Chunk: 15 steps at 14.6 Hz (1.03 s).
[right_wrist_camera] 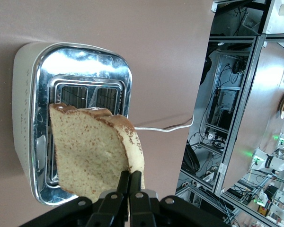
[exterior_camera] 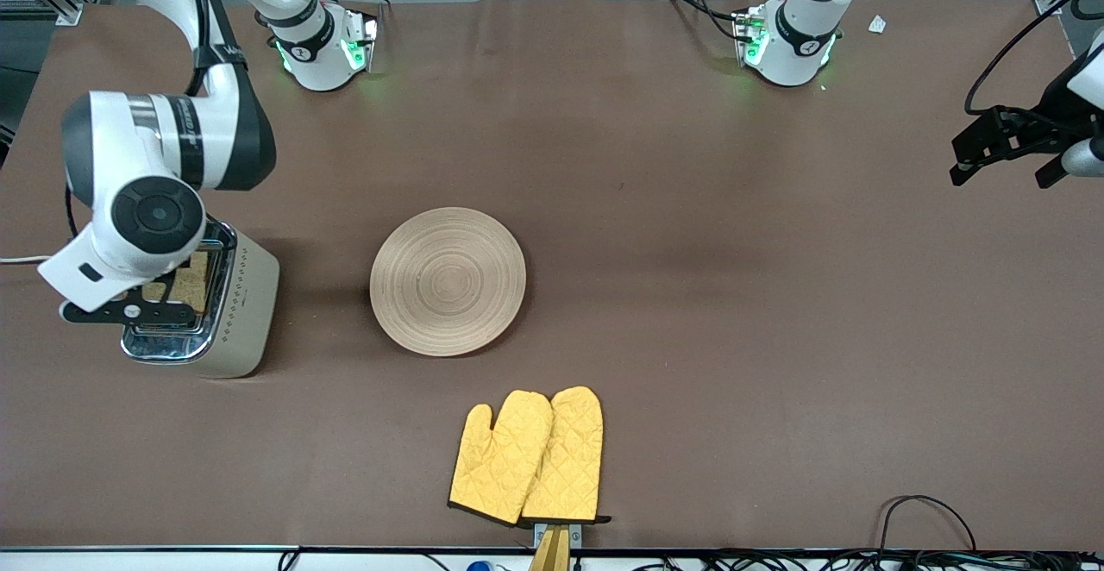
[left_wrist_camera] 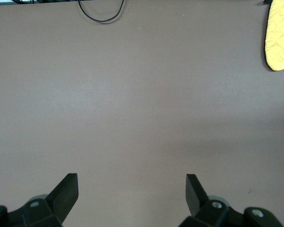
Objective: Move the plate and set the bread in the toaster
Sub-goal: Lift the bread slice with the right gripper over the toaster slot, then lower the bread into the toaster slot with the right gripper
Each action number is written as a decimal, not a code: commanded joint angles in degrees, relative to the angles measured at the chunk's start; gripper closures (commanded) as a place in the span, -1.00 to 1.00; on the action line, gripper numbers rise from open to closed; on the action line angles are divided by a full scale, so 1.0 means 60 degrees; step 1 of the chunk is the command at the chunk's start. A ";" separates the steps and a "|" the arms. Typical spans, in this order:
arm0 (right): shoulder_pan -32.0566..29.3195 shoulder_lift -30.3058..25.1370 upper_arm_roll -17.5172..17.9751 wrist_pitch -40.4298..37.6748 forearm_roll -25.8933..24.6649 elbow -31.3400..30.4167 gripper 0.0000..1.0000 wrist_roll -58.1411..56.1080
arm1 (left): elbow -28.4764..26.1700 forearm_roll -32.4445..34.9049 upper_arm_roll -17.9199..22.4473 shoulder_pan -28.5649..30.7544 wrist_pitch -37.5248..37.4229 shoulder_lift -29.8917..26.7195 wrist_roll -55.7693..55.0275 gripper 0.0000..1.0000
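Note:
The cream toaster (exterior_camera: 241, 312) with its chrome top stands at the right arm's end of the table. My right gripper (exterior_camera: 159, 293) is over it, shut on the brown speckled bread (exterior_camera: 185, 282). In the right wrist view the gripper (right_wrist_camera: 131, 177) pinches the slice (right_wrist_camera: 90, 156) by one crust edge. The slice hangs tilted over the toaster's slots (right_wrist_camera: 75, 61). The round wooden plate (exterior_camera: 448, 281) lies empty mid-table, beside the toaster. My left gripper (exterior_camera: 1003, 176) waits open and empty above bare table at the left arm's end, and its own view (left_wrist_camera: 131, 182) shows the same.
A pair of yellow oven mitts (exterior_camera: 528, 459) lies near the front edge, nearer the camera than the plate; one shows in the left wrist view (left_wrist_camera: 280, 38). The toaster's white cord (right_wrist_camera: 165, 127) runs off the table's end. Black cables (exterior_camera: 923, 511) lie along the front edge.

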 commanded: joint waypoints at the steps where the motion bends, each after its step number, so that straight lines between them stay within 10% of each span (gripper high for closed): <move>1: -0.0071 0.0192 0.0088 0.0022 -0.0325 0.0181 0.99 -0.0001 | 0.0063 -0.0028 0.0039 0.0017 -0.0118 -0.0151 -0.0147 -1.00; 15: -0.0350 0.0089 0.0073 -0.0226 -0.0325 0.0328 0.99 -0.0133 | 0.0062 -0.0116 0.0024 -0.0012 -0.0602 -0.0107 -0.0147 -1.00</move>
